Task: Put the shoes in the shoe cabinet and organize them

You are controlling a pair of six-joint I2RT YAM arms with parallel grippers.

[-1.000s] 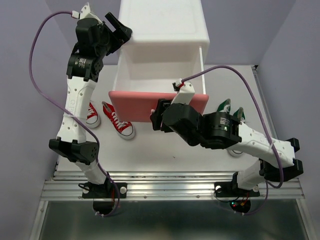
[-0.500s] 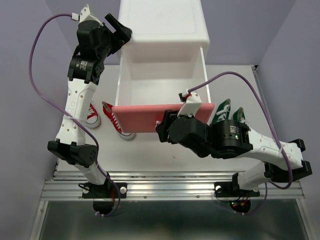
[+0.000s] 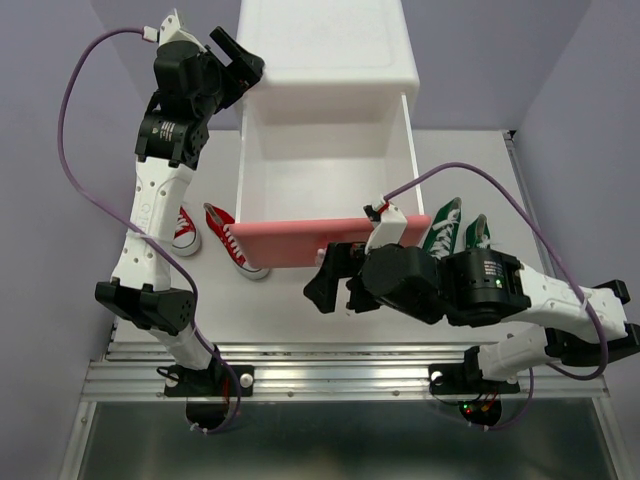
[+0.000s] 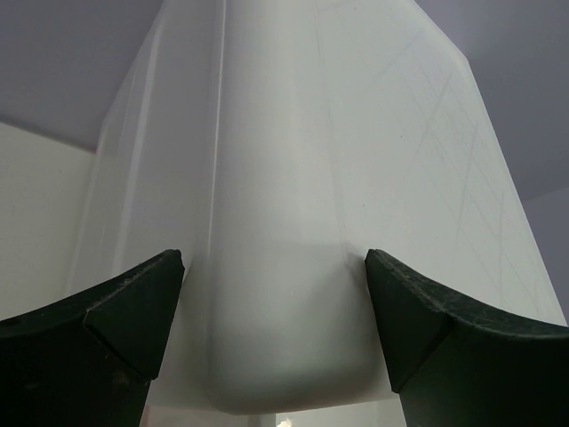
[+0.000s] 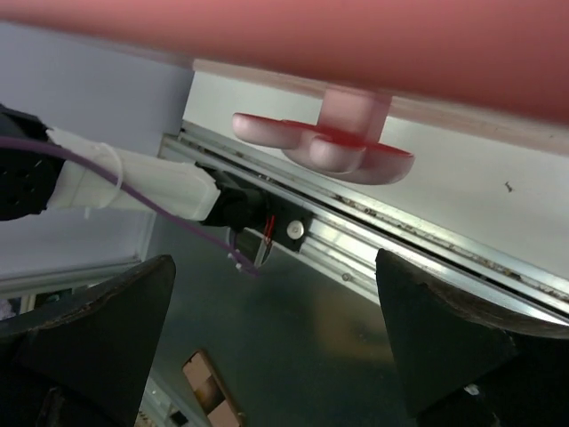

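The white shoe cabinet point(image 3: 325, 45) stands at the back centre, its upper drawer point(image 3: 325, 170) pulled far out with nothing inside; the darker pink front point(image 3: 290, 245) faces me. Two red shoes point(image 3: 236, 241) point(image 3: 184, 230) lie left of the drawer, and two green shoes point(image 3: 445, 226) point(image 3: 478, 232) lie to its right, partly behind my right arm. My right gripper point(image 3: 322, 278) point(image 5: 276, 338) hangs open just before the drawer front point(image 5: 356, 36), below the bunny knob point(image 5: 324, 147), holding nothing. Open too, my left gripper point(image 3: 236, 56) point(image 4: 276, 311) straddles the cabinet's front left corner.
A metal rail point(image 3: 350, 375) runs along the near table edge, also seen in the right wrist view point(image 5: 400, 240). Purple cables loop over both arms. Purple walls close in the left, right and back sides. The left arm's base point(image 5: 133, 182) shows past the rail.
My right gripper drew the drawer out toward the near edge, then let go of the knob, opened wide and backed off slightly. The left arm has stayed put.
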